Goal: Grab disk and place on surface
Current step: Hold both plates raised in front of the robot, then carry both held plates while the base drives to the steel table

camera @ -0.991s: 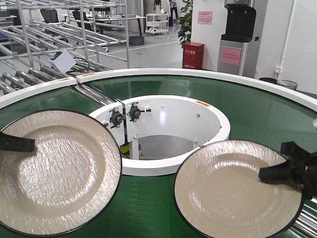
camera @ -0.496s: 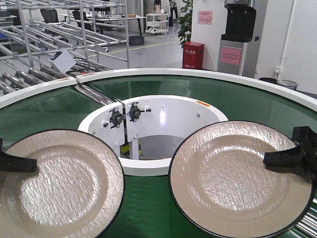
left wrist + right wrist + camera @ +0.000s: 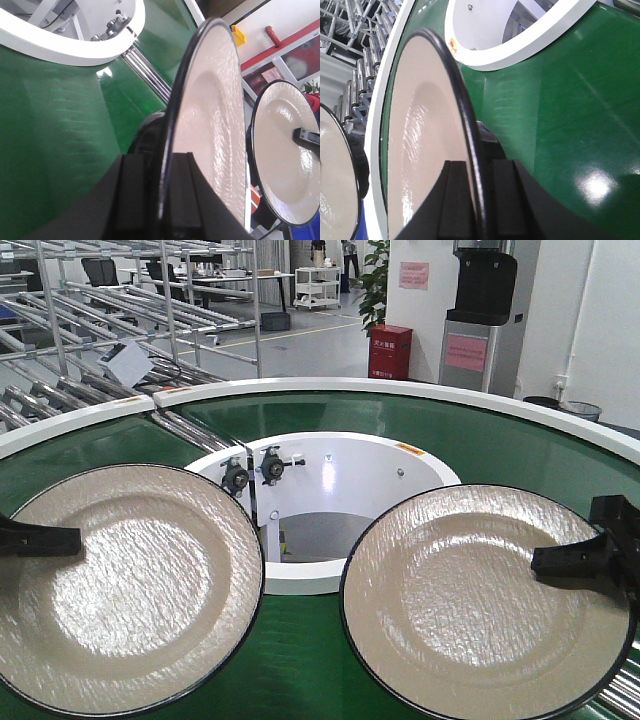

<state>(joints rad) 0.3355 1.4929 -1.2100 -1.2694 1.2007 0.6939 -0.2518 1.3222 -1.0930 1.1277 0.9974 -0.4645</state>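
Two cream disks with black rims hang above the dark green conveyor belt (image 3: 500, 445). My left gripper (image 3: 45, 538) is shut on the left edge of the left disk (image 3: 130, 585). In the left wrist view its fingers (image 3: 134, 190) clamp that disk's rim (image 3: 210, 130) edge-on. My right gripper (image 3: 570, 560) is shut on the right edge of the right disk (image 3: 480, 595). In the right wrist view the right gripper (image 3: 477, 167) pinches the right disk (image 3: 420, 140). The shiny grey metal surface is out of view.
A white ring wall (image 3: 330, 455) encloses the belt's central opening, with black knobs (image 3: 255, 472) on its inner side. Metal roller racks (image 3: 120, 300) stand at the back left. More rollers (image 3: 620, 695) lie at the lower right, inside the belt's white outer rim (image 3: 400, 390).
The left disk dipped and then rose again, ending slightly further right. The right disk rose and tilted more towards the camera, then held still. Both grips are unchanged.
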